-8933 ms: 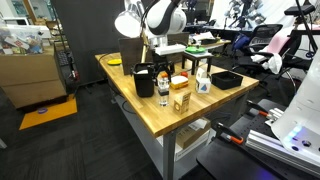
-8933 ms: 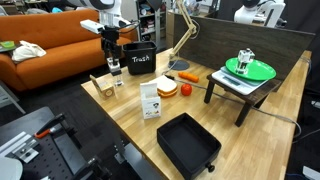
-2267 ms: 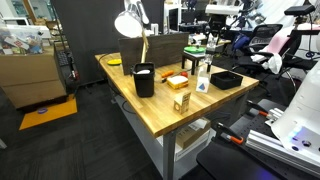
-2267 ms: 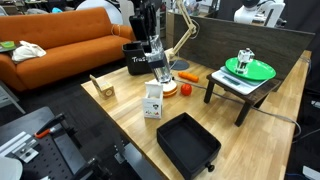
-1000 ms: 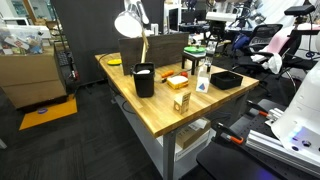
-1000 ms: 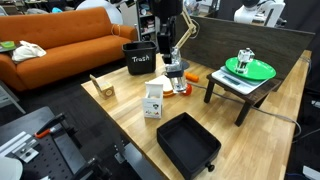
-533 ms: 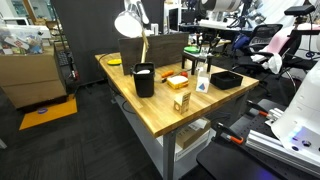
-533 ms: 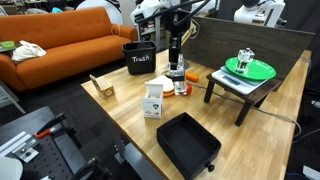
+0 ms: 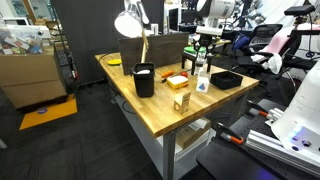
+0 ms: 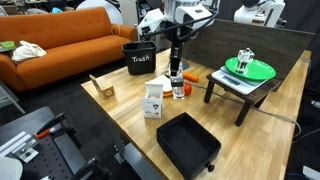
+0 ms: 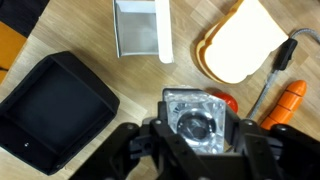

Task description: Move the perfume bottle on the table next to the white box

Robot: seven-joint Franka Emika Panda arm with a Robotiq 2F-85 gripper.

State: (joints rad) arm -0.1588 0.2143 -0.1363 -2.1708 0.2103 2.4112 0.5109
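Perfume bottle (image 11: pixel 196 123) moved from beside wooden block to beside white box (image 10: pixel 152 100); jaws clamped on it, base hidden.

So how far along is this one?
Mostly done: the perfume bottle is held above the table beside the white box. The gripper is right over it and grips it. Left: lower it, release, and retreat.

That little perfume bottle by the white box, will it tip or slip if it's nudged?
The perfume bottle looks slim and is upright, so once set down, a sideways nudge would probably tip it. Its clear glass, seen inside the gripper in the wrist view, is likely smooth, slippery and breakable. Being small, it is probably light.
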